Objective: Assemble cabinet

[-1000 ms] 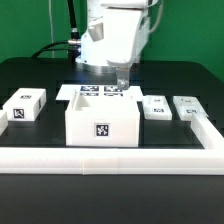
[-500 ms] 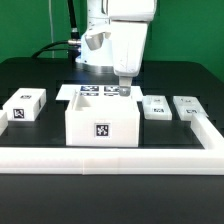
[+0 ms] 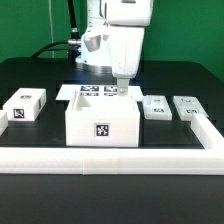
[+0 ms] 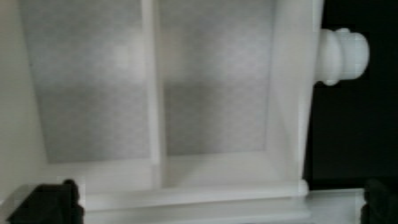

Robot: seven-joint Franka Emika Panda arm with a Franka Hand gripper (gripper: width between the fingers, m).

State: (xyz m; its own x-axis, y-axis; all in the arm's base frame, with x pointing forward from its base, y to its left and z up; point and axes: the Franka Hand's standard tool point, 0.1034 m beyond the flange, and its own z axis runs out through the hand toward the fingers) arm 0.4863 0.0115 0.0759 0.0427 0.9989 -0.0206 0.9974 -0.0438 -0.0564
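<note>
The cabinet (image 3: 100,120) is a large white open-topped box with a tag on its front, standing at the table's middle. In the wrist view its inside (image 4: 214,90) fills the frame, with a thin divider between two compartments. My gripper (image 3: 120,91) hangs just above the box's far rim, toward the exterior view's right. In the wrist view the gripper (image 4: 217,203) is open wide. Its dark fingertips (image 4: 54,202) sit at the frame's two corners, with a white cabinet wall between them. The jaws grip nothing.
The marker board (image 3: 92,92) lies behind the cabinet. One small white tagged block (image 3: 25,105) sits at the exterior view's left and two (image 3: 154,106) (image 3: 187,107) at its right. A white fence (image 3: 110,158) runs along the front and right. A white round knob (image 4: 338,55) shows outside the cabinet wall.
The arm has come down toward the cabinet's far rim and shifted slightly sideways. The cabinet and the blocks have not moved.
</note>
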